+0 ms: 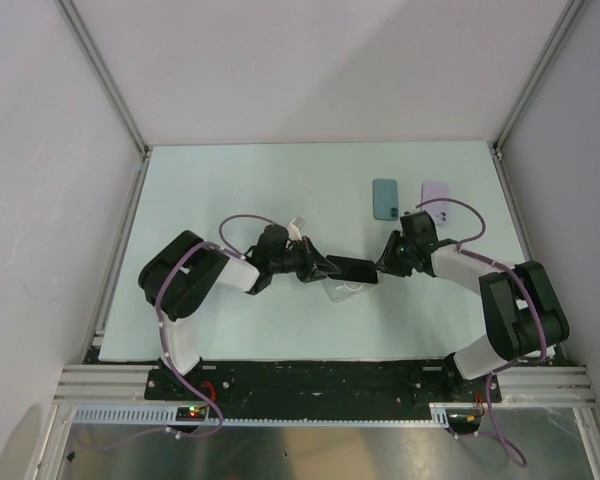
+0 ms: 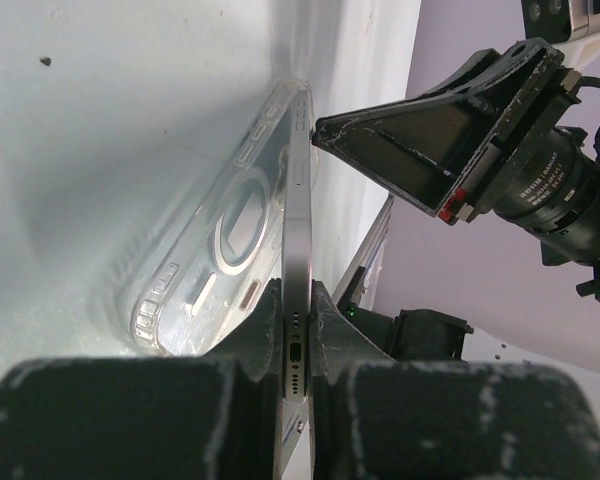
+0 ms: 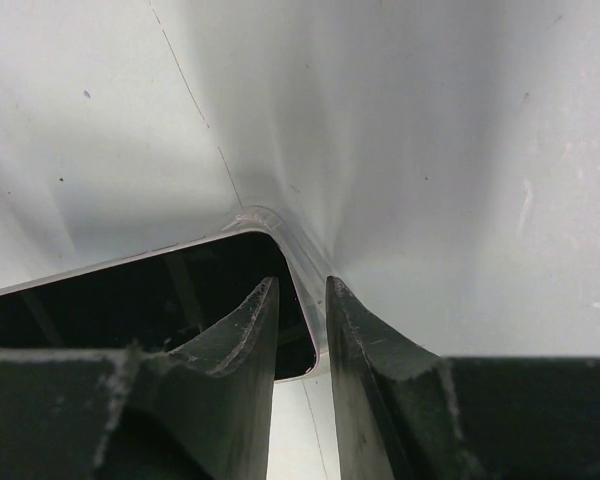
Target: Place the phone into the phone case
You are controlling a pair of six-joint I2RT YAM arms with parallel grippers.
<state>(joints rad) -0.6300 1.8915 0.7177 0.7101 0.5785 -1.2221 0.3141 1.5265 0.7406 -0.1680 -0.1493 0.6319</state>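
The phone (image 1: 352, 268), black screen up with a pale edge, hangs just over the clear phone case (image 1: 345, 291) near the table's middle. My left gripper (image 1: 320, 266) is shut on the phone's port end; the left wrist view shows the phone (image 2: 298, 240) edge-on between the jaws, with the case (image 2: 215, 235) beside it. My right gripper (image 1: 383, 262) reaches the phone's far end from above. In the right wrist view its fingertips (image 3: 276, 290) stand a narrow gap apart over the corner of the phone (image 3: 130, 300), one over the screen, one past the edge, pinching nothing.
A teal phone-shaped thing (image 1: 384, 198) and a lavender one (image 1: 437, 200) lie flat at the back right, just behind the right arm. White walls and metal frame rails close in the table (image 1: 230, 190) on three sides.
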